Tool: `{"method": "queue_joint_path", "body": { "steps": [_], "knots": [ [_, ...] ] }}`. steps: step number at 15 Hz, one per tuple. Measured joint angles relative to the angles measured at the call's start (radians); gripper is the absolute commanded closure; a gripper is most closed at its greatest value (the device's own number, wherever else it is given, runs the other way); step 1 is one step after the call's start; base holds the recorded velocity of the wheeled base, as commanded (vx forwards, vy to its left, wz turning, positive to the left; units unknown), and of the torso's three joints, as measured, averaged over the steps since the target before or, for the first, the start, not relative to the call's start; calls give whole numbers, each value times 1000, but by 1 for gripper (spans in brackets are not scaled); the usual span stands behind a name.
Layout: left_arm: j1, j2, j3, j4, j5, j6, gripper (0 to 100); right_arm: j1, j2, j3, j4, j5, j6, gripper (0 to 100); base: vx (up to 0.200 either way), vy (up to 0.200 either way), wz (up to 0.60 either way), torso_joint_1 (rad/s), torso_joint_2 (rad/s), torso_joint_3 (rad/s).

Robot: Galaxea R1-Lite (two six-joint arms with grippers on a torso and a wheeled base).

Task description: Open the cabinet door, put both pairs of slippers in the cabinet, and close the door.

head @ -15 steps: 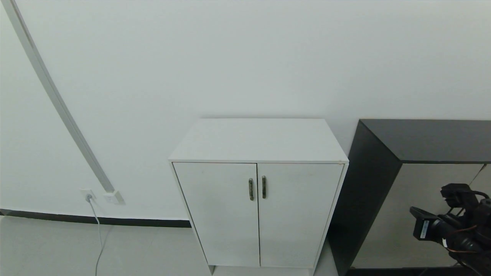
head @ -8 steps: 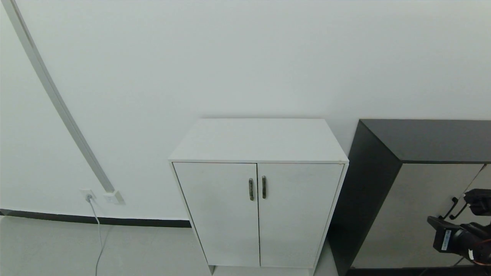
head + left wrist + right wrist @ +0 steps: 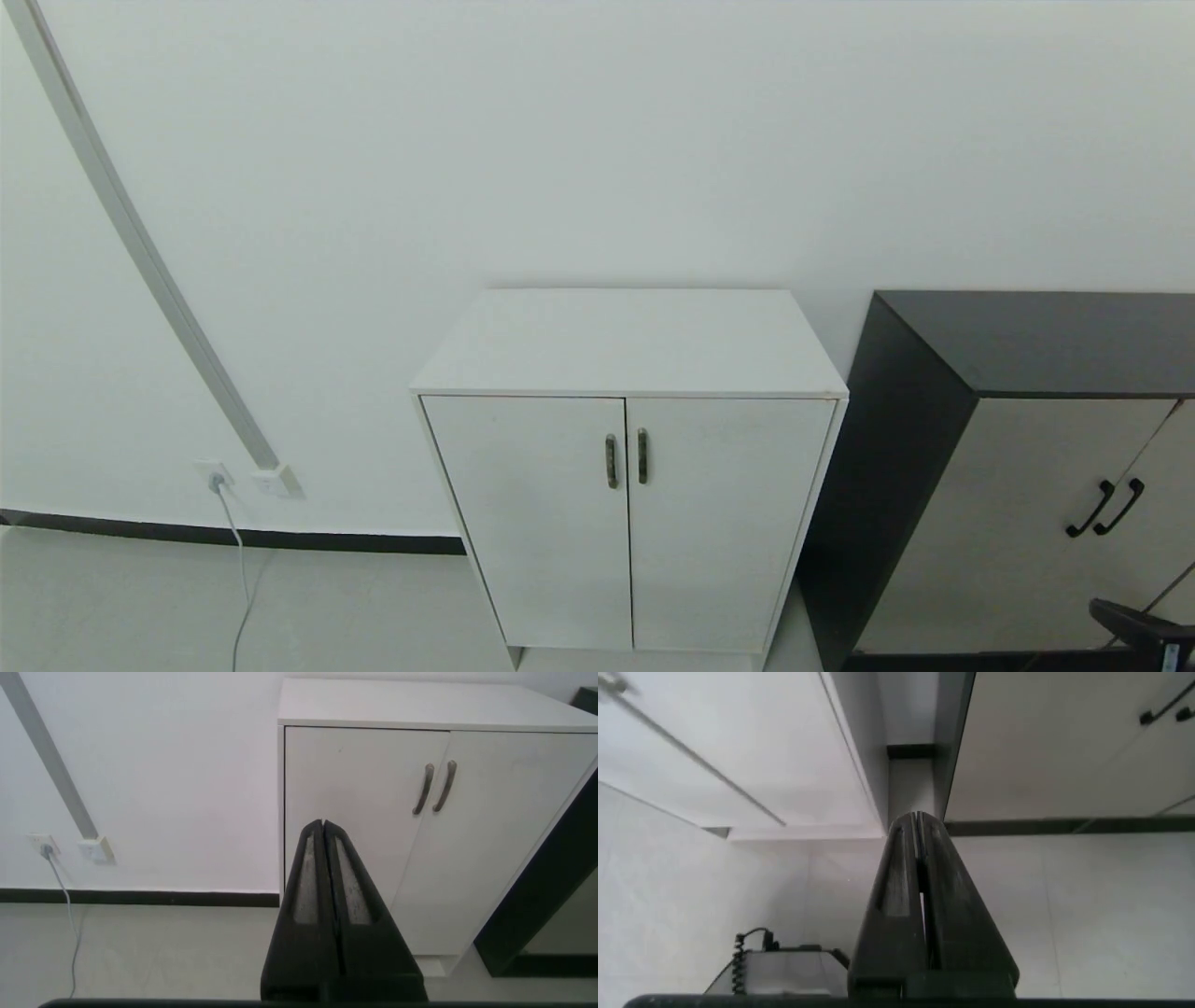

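The left gripper (image 3: 323, 829) was closed, its two fingers pressed flat together. The right gripper (image 3: 920, 819) was closed too, fingertips touching; the right arm (image 3: 1141, 630) hung low.

1. White cabinet (image 3: 630, 341): base cut off by the lower picture edge; interior concealed behind shut doors (image 3: 532, 513).
2. Dark cabinet (image 3: 1027, 341), right of white cabinet: cut off at right edge.
3. Cable (image 3: 241, 579), left of white cabinet: lower end cut off.
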Motion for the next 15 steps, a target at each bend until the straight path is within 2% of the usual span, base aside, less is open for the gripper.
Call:
{"method": "queue_joint_path", "body": {
  "steps": [3, 12, 15],
  "knots": [
    [0, 0, 0, 0, 0, 0, 100, 15, -167, 0, 170, 1, -2, 100, 0, 0, 0, 0, 0, 0],
    [0, 0, 0, 0, 0, 0, 100, 74, -662, 0, 556, 7, -71, 100, 0, 0, 0, 0, 0, 0],
    [0, 0, 0, 0, 0, 0, 100, 114, -779, 0, 628, 7, -73, 100, 0, 0, 0, 0, 0, 0]
  ]
}}
